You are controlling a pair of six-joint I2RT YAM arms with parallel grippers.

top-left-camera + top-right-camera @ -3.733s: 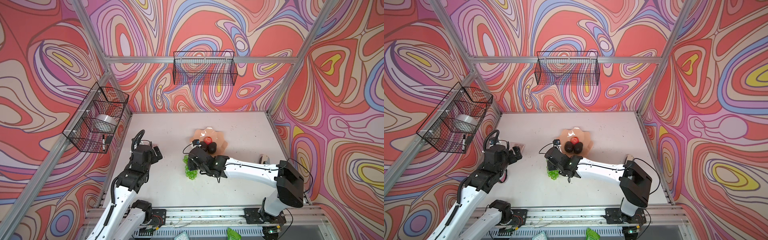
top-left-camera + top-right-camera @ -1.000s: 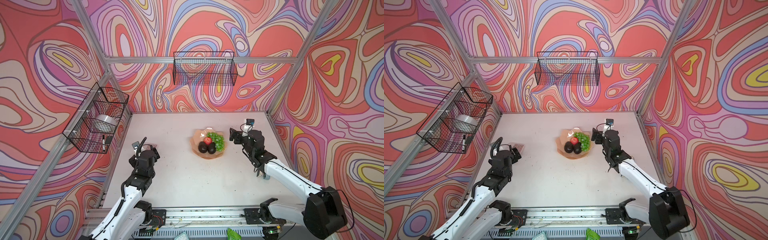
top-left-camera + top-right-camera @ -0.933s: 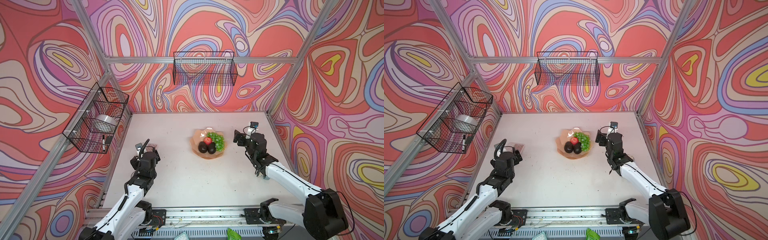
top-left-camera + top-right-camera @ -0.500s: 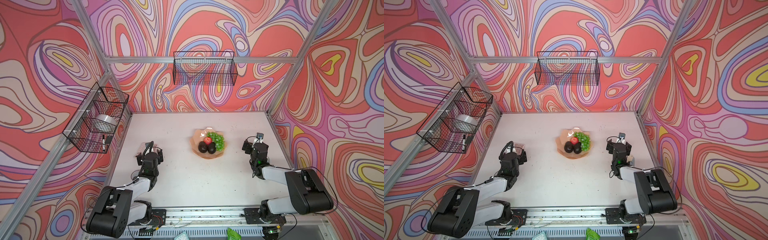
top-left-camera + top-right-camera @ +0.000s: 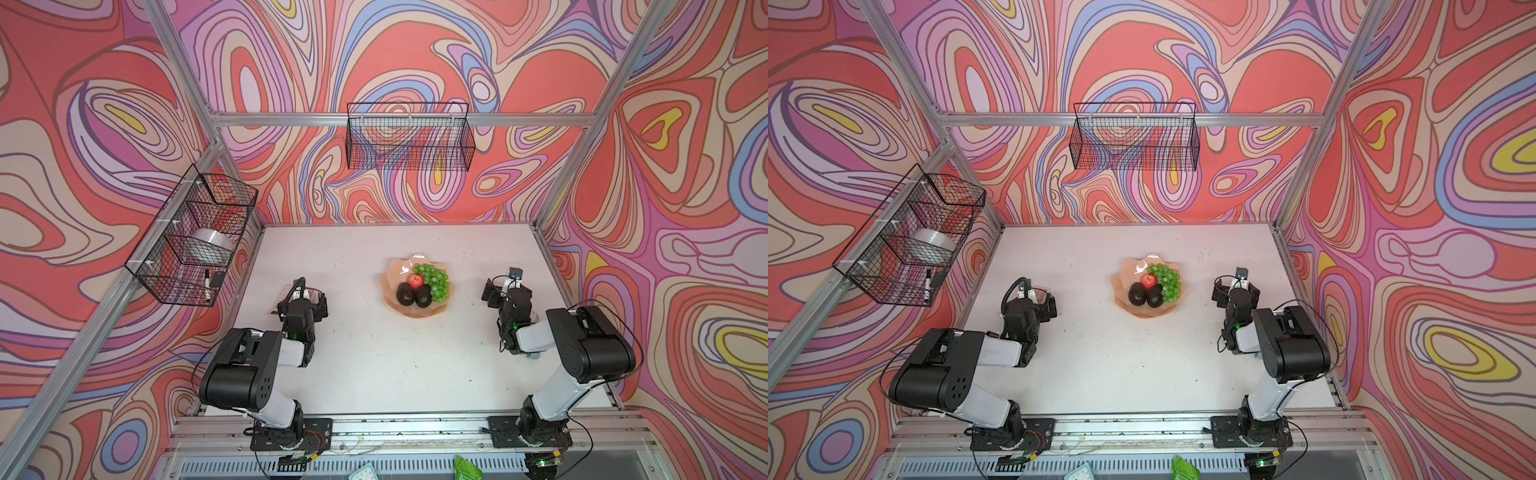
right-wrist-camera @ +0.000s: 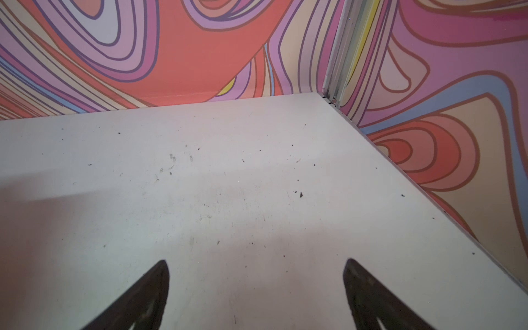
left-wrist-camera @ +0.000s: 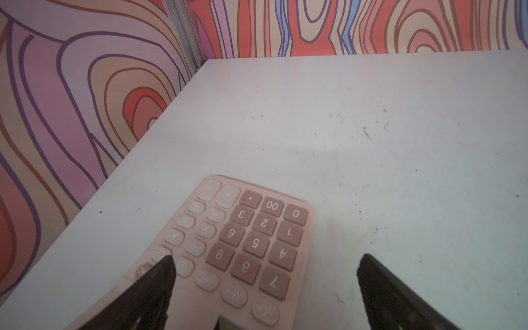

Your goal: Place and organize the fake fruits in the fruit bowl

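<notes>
The peach-pink fruit bowl [image 5: 388, 268] [image 5: 1120, 272] sits mid-table in both top views. In it lie a red apple [image 5: 415, 280] [image 5: 1148, 281], two dark avocados [image 5: 406, 293] [image 5: 423, 296] and a bunch of green grapes [image 5: 436, 279] [image 5: 1168, 281]. My left gripper [image 5: 303, 296] [image 7: 265, 257] stands open and empty well left of the bowl, low over a pink calculator. To the right of the bowl my right gripper [image 5: 505, 291] [image 6: 256, 260] is open over bare table, holding nothing. Neither wrist view shows the bowl.
A pink calculator [image 7: 257, 228] lies on the table under the left gripper, near the left wall. A black wire basket [image 5: 409, 141] hangs on the back wall. Another wire basket [image 5: 193, 237] on the left wall holds a tape roll and a marker. Patterned walls enclose three sides.
The grapes went from the table into the bowl. Since then the right gripper has drawn away to the right, and both arms have folded back toward the front rail with open grippers.
</notes>
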